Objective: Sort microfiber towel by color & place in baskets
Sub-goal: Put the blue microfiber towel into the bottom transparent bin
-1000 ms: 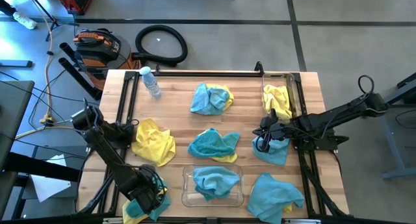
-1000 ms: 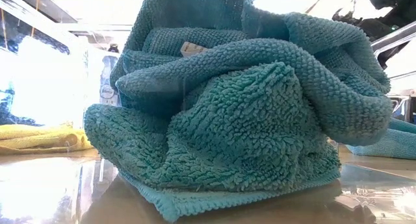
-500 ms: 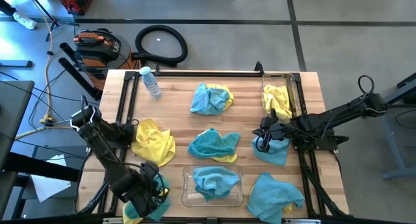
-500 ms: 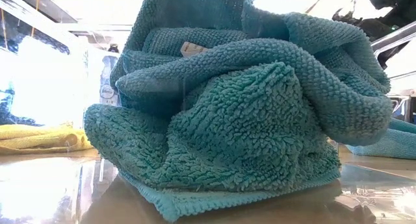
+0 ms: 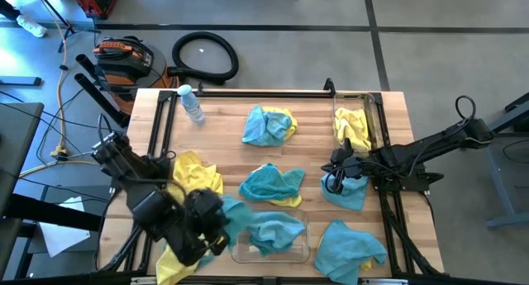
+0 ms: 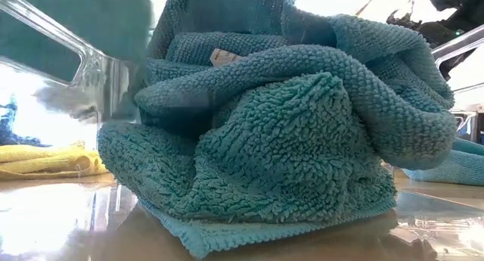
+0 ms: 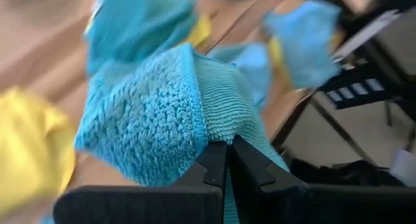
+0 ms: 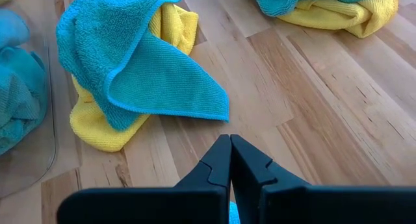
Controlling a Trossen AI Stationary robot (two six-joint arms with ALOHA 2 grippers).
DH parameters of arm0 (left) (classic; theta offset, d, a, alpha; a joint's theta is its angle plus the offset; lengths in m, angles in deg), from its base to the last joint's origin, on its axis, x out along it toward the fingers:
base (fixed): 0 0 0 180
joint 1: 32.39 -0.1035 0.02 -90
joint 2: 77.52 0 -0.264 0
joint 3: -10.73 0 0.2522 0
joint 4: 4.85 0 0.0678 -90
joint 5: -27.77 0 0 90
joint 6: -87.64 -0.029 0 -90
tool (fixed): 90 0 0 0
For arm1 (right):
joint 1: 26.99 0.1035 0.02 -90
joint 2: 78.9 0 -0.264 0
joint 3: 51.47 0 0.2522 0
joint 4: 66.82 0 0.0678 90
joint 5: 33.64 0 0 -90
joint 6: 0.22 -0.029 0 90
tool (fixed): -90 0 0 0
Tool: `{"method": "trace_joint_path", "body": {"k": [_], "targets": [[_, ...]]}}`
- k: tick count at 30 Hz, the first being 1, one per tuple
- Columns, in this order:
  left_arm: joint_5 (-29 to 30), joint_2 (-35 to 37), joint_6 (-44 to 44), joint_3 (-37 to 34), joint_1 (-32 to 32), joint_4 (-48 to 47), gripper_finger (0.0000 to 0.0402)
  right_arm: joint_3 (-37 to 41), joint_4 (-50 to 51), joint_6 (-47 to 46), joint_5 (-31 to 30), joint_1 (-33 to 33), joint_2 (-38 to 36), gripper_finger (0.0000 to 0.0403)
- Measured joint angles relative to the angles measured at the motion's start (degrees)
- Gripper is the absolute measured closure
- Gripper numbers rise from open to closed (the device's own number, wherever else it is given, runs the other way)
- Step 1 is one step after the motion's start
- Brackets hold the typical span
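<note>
My left gripper (image 5: 213, 225) is raised over the table's near left and is shut on a teal towel (image 5: 237, 218) beside the near clear basket (image 5: 299, 250). That basket holds another teal towel (image 6: 287, 132). A yellow towel (image 5: 169, 266) lies at the near left corner. The far right basket (image 5: 374, 111) holds a yellow towel (image 5: 353, 128). My right gripper (image 8: 229, 152) is shut and hangs just over a teal towel (image 5: 350, 194) at the right. My left gripper pinches the teal towel between its two fingers at a hemmed edge (image 7: 198, 130) where the cloth folds over. The fingers slant down from the table's left. The towel is lifted off the table and bunches out past the fingertips toward the near basket.
Loose on the wood lie a yellow towel (image 5: 197, 176), a teal towel over a yellow one (image 5: 271, 184), a teal and yellow pair (image 5: 269, 125) and a teal towel (image 5: 351, 249). A water bottle (image 5: 192, 104) lies at the far left.
My left gripper has risen from the near left corner and gone toward the table's right, to the near basket, turning about as it went. The teal towel has come up with it, lifted off the yellow towel, which stays at the corner.
</note>
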Motion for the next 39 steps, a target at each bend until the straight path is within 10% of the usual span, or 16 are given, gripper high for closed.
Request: {"method": "trace_joint_path", "body": {"k": [10,28,39], "targets": [[-4.53,-0.01,-25.09,1.38,-6.18,20.92,0.0401,0.0,0.1,0.09,0.01,0.0,0.0,0.0402],[-16.05,-1.62,-10.74,1.34,-7.05,5.99,0.0401,0.0,1.27,0.2,0.0,-0.02,0.0,0.0402],[-27.02,-13.35,-23.01,1.32,-13.35,6.15,0.0401,0.0,1.27,0.01,0.0,-0.02,0.02,0.0402]]}}
